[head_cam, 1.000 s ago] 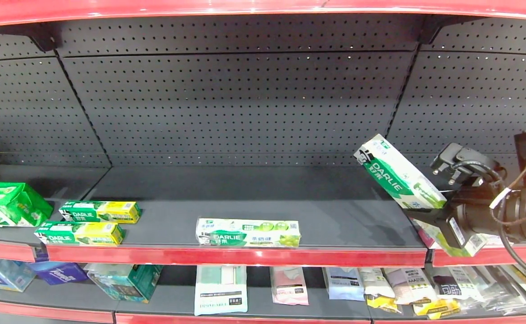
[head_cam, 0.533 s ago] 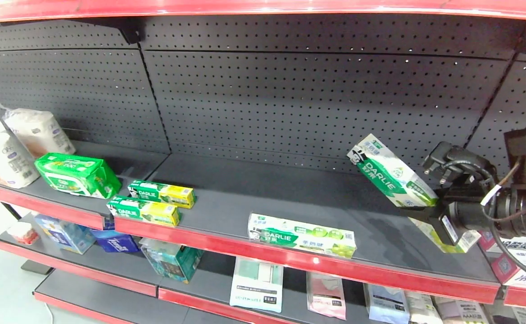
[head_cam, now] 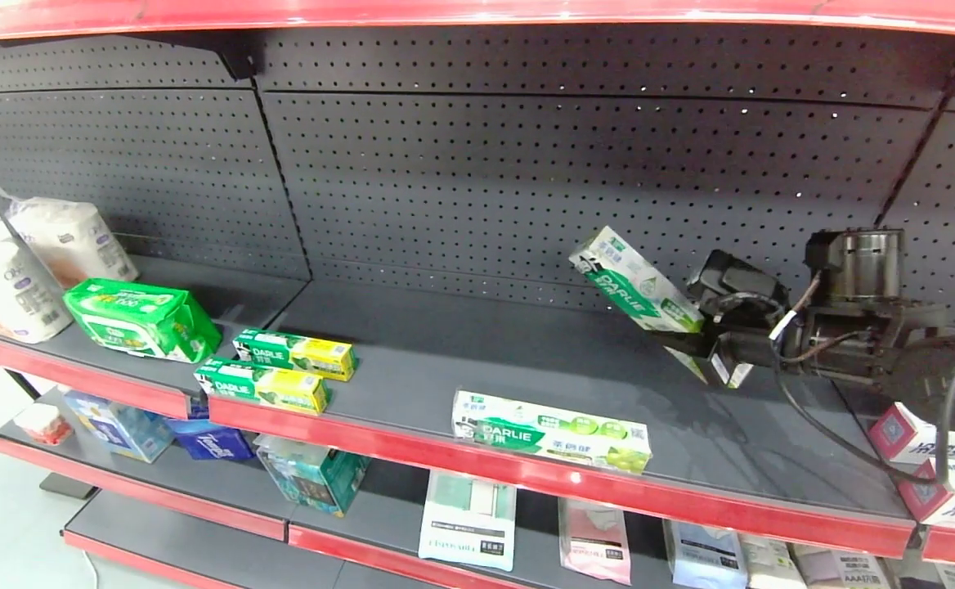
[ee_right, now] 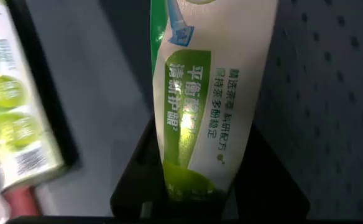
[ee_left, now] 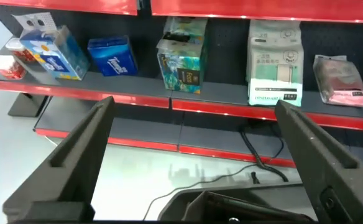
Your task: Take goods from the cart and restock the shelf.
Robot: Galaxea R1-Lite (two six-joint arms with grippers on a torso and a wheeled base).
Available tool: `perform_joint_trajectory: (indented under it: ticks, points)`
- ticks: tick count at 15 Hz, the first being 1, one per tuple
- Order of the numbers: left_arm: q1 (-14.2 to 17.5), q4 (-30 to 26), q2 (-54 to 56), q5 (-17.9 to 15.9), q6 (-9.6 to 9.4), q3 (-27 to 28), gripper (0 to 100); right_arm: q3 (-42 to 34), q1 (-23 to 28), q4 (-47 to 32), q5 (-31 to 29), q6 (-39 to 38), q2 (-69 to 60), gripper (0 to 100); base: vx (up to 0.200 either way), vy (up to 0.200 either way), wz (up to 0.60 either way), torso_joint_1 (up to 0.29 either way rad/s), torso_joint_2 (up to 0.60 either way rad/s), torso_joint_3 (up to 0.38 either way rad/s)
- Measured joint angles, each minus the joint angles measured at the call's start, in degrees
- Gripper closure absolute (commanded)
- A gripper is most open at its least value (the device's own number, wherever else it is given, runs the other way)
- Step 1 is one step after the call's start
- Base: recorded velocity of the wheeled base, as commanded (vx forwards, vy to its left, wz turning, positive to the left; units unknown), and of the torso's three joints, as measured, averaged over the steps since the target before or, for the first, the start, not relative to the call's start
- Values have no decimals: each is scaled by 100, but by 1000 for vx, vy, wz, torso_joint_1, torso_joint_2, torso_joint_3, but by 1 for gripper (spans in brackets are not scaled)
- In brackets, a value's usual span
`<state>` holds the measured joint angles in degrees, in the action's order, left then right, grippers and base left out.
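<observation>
Since half a second ago my head camera has held its framing, so the shift is the arm's own. The right gripper (head_cam: 694,348) has carried the toothpaste box (head_cam: 637,282) toward 9 o'clock, farther in over the shelf board (head_cam: 461,343). It sits now at roughly 3 o'clock from the centre of my head view. The fingers are clamped across the box's lower end, and the box tilts with its top leaning toward 10 o'clock. In the right wrist view the box (ee_right: 209,93) rises out of the dark jaws; its lower end seems to hang clear of the board, though I can't be sure from here. The left gripper (ee_left: 194,162) is spread wide with nothing between its fingers, low in front of the lower shelves.

On the board, a second toothpaste box (head_cam: 551,429) lies flat along the red front rail (head_cam: 412,446) at 6 o'clock. Two green-and-yellow boxes (head_cam: 293,353) (head_cam: 261,384) lie side by side at 8 o'clock. At 9 o'clock, on the neighbouring bay, is a green wipes pack (head_cam: 142,317), with a wrapped paper-roll pack (head_cam: 69,237) behind it. A dark perforated back panel (head_cam: 526,180) closes the bay. The shelf below holds a white pouch (head_cam: 468,519), a teal carton (head_cam: 310,478) and a blue tissue pack (head_cam: 212,438).
</observation>
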<state>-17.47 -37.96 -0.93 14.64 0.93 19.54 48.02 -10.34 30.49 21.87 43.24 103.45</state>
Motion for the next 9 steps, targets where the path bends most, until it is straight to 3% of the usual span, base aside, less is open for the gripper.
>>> perform_joint_trajectory:
  ticks: [4, 9]
  points:
    - [0, 2, 2, -6, -28, -4, 0, 217, -296, -202, -351, 38, 399, 100, 0, 0, 0, 0, 0, 0]
    - [0, 9, 0, -24, -33, -4, 0, 1000, -529, -2050, -424, 46, 328, 100, 0, 0, 0, 0, 0, 0]
